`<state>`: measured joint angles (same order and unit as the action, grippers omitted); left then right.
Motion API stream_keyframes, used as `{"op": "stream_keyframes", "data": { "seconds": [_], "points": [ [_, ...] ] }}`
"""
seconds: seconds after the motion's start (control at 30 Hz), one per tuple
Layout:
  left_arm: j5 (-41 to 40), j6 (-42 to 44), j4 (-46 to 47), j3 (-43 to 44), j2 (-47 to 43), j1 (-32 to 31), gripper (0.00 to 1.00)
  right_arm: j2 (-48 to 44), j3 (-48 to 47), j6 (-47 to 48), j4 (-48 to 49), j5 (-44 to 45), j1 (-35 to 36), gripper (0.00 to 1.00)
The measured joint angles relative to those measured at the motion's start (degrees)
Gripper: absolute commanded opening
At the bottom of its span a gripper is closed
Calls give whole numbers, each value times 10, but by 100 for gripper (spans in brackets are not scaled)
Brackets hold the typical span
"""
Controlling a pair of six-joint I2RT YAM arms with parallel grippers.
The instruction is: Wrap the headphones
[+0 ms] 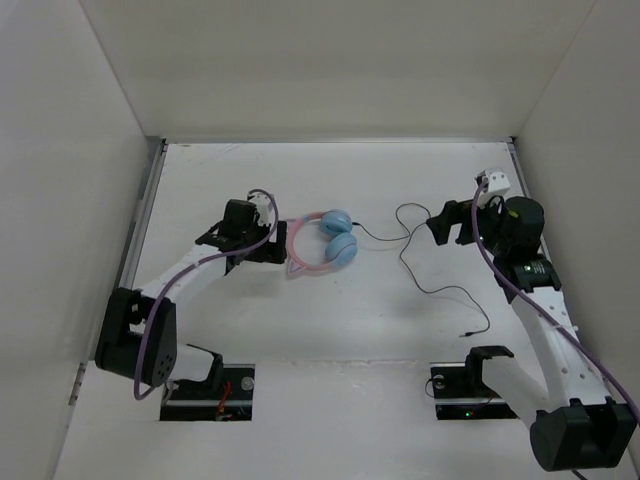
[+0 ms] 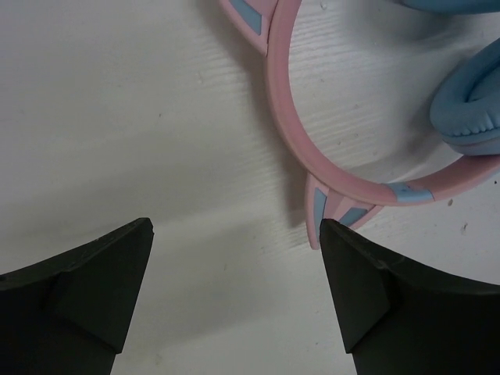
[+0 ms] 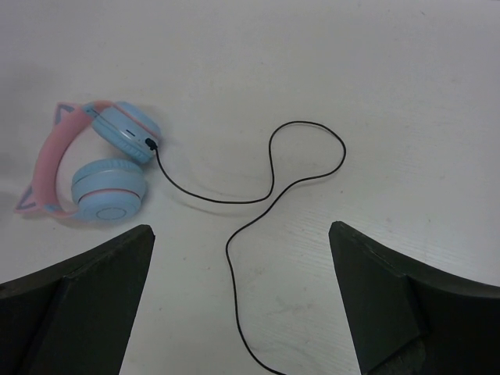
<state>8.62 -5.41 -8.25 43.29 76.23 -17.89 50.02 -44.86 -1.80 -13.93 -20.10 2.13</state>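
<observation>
The headphones (image 1: 322, 242) lie on the white table near its middle, with a pink headband (image 2: 291, 125) carrying cat ears and light blue ear cups (image 3: 109, 191). Their thin black cable (image 1: 418, 272) snakes right and toward the near side, ending in a plug (image 1: 470, 335). My left gripper (image 1: 272, 243) is open just left of the headband; in the left wrist view its right fingertip (image 2: 344, 250) sits beside a cat ear (image 2: 324, 209). My right gripper (image 1: 440, 225) is open and empty, above the cable's loop (image 3: 308, 152).
White walls enclose the table on the left, back and right. Metal rails run along the left edge (image 1: 140, 225) and the right edge (image 1: 520, 165). The arm bases (image 1: 205, 385) stand at the near edge.
</observation>
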Motion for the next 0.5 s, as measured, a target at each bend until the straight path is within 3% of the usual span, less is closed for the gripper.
{"op": "stream_keyframes", "data": {
  "seconds": [0.23,0.33,0.5],
  "points": [
    [-19,-6,31,71,86,-37,80,14,-1,-19,32,-9,7,100],
    [-24,-11,39,102,121,-42,70,19,-2,-26,44,-12,7,100],
    [-38,-25,49,134,185,-43,64,27,-10,-38,53,-14,7,100]
  ]
}}
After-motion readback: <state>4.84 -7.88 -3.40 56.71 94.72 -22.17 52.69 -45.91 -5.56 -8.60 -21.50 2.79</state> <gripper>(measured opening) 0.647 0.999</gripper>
